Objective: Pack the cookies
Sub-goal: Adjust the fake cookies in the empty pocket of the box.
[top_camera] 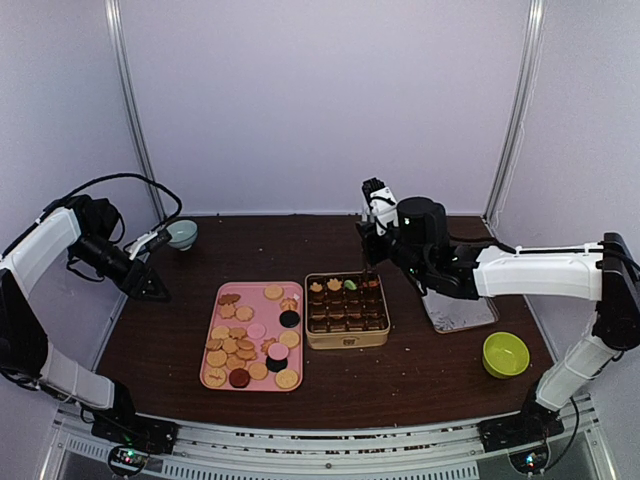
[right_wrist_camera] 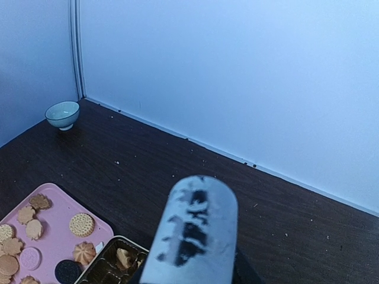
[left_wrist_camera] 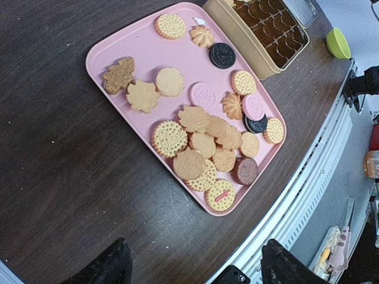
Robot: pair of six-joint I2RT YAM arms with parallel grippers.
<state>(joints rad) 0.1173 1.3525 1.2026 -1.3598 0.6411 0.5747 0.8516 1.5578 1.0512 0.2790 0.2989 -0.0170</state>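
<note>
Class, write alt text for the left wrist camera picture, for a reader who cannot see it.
A pink tray of cookies, mostly tan, a few dark or pink, lies on a dark table. A tan divided box stands beside it; the open left gripper shows at the bottom edge.

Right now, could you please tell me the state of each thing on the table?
Tray: lying flat, many cookies loose on it.
Box: open, a few cookies in its far row.
Blue bowl: upright.
Green bowl: upright, looks empty.
Left gripper: open, holding nothing.
Right gripper: shut on tongs, above the box.
</note>
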